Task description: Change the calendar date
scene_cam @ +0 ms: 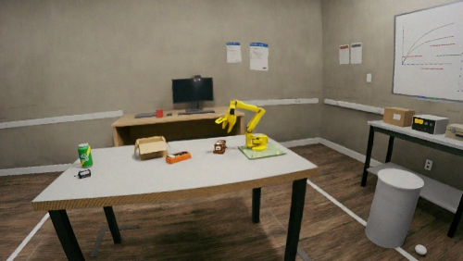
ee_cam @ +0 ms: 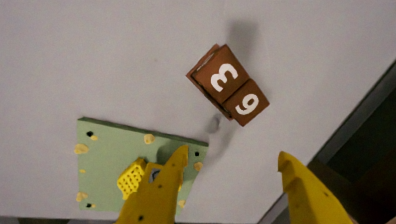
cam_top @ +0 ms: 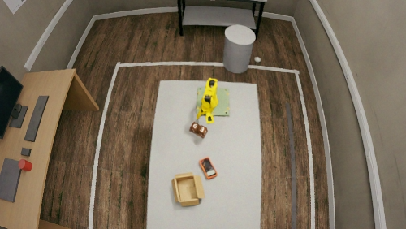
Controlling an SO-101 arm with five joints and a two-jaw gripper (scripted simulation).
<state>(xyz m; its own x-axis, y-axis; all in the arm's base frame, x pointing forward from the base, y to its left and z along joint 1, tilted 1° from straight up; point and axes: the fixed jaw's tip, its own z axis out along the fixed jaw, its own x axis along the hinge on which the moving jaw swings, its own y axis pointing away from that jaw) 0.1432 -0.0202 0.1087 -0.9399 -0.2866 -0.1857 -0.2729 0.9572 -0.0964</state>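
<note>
Looking down through the wrist camera, I have the jaws (cam_top: 204,117) (scene_cam: 223,125) parted with nothing between them, up above the table (cam_top: 239,162) (scene_cam: 185,173) (ee_cam: 45,65) and clear of the calendar (cam_top: 198,130) (scene_cam: 219,146) (ee_cam: 227,85). It sits just off the green base plate (cam_top: 224,110) (scene_cam: 273,152) (ee_cam: 105,175), its two cubes side by side, one showing a 3 on top and the other what reads as a 6 or a 9. I can't read the front date or the month from here, so I can't say which cube needs turning. I judge I'm at the looking or lining-up step, with no cube in my grasp. Next, I'd want the front digits confirmed, then the jaws turned square to the chosen cube and lowered astride it without nudging its neighbour.
</note>
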